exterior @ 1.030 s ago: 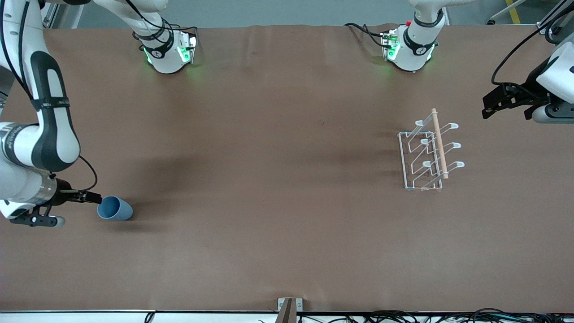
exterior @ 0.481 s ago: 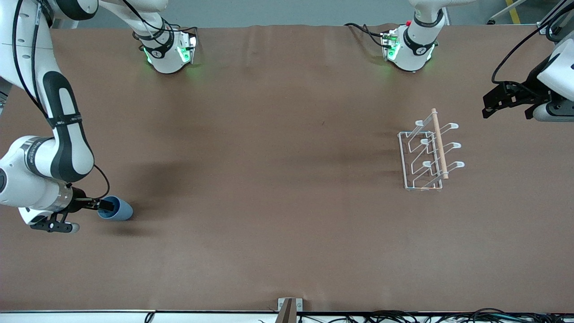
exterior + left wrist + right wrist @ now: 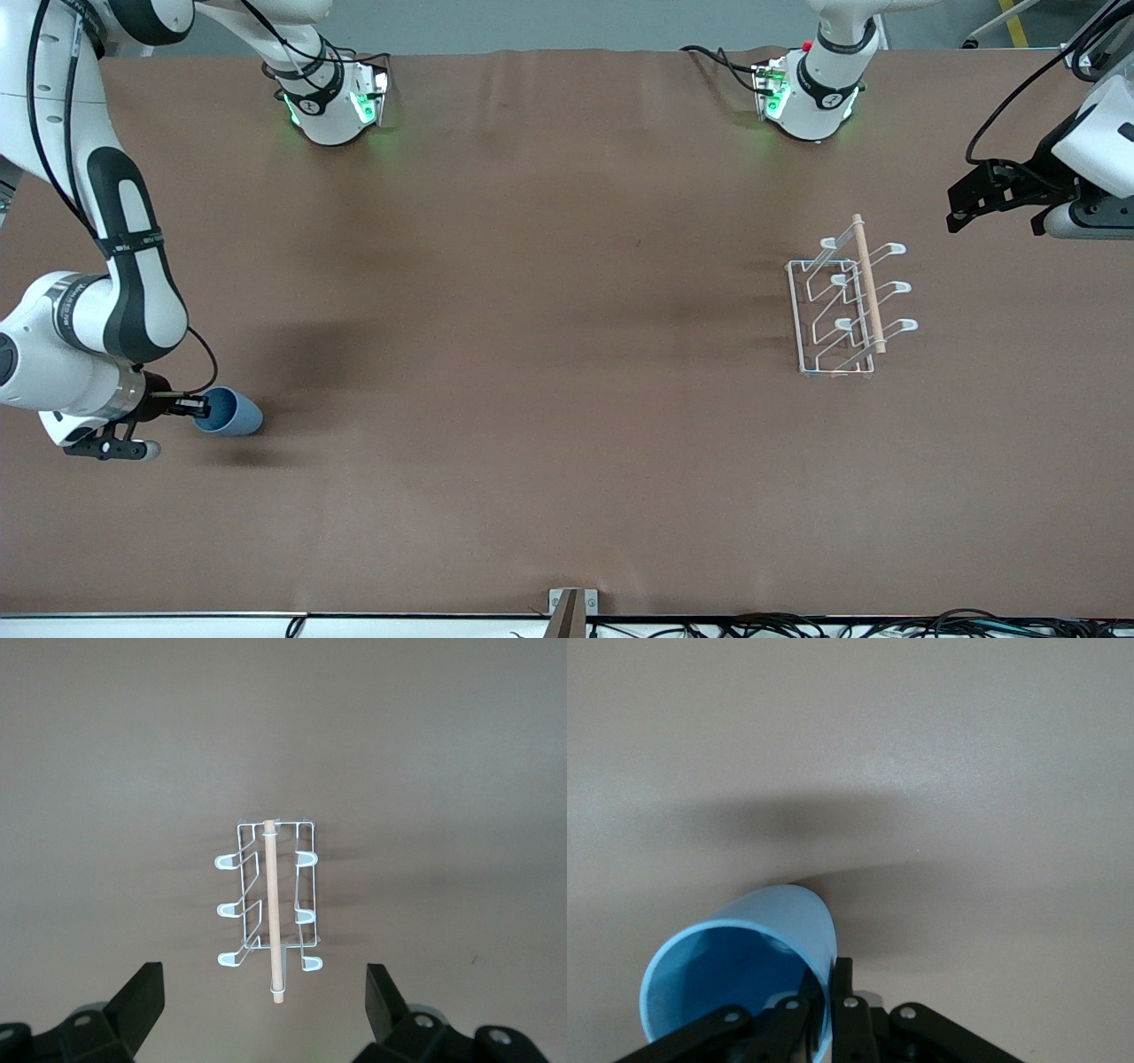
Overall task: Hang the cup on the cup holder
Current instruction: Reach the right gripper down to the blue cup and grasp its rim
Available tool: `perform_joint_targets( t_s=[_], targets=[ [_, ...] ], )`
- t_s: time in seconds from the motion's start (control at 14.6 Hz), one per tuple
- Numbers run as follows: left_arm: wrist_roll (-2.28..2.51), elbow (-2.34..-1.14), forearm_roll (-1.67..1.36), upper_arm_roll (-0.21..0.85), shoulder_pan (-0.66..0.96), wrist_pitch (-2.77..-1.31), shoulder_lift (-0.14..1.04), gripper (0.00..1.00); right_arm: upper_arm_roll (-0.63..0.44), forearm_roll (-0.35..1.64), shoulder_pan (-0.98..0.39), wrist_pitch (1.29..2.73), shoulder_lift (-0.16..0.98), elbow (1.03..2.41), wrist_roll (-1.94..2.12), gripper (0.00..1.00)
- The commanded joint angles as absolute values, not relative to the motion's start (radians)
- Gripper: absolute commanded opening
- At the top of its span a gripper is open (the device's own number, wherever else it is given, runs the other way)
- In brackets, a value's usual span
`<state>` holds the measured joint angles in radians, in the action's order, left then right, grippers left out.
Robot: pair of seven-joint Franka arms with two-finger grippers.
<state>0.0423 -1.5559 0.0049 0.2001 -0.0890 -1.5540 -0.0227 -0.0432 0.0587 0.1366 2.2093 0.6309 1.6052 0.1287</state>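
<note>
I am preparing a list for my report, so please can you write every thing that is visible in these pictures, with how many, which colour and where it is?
cup: one, light blue, standing upright on the table near the right arm's end, its rim pinched by the right gripper.
cup holder: one, white wire with a light wooden dowel on top, standing on the table toward the left arm's end; no cup on it.
table: one, brown surface.
right gripper: one, black, at the cup's mouth, shut on the cup wall, one finger inside and one outside.
left gripper: one, black, open, holding nothing, up over the table at the left arm's end; this arm waits.
</note>
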Motion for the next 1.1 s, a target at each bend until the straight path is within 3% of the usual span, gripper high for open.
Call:
perform_joint_targets(
  t_s=[0.0, 0.34, 0.62, 0.89, 1.03],
  targets=[
    [0.034, -1.546, -0.006, 0.202, -0.094, -1.548, -0.026, 1.00, -0.040, 0.071, 0.132, 2.169, 0.594, 1.600, 0.146, 0.03],
    [0.035, -1.545, -0.005, 0.207, -0.086, -1.548, -0.026, 1.00, 0.006, 0.099, 0.103, 1.988, 0.448, 1.600, 0.144, 0.03],
    [0.037, -1.545, -0.003, 0.285, -0.084, -1.566, -0.017, 1.00, 0.052, 0.380, 0.081, 1.859, 0.364, 1.600, 0.152, 0.03],
    [0.037, -1.537, -0.006, 0.397, -0.080, -1.652, 0.014, 1.00, 0.078, 0.610, 0.012, 1.849, 0.348, 1.603, 0.149, 0.03],
    [0.038, -1.468, -0.006, 0.448, -0.075, -1.658, 0.066, 1.00, 0.078, 0.736, -0.021, 1.848, 0.353, 1.605, 0.150, 0.01]
  ],
)
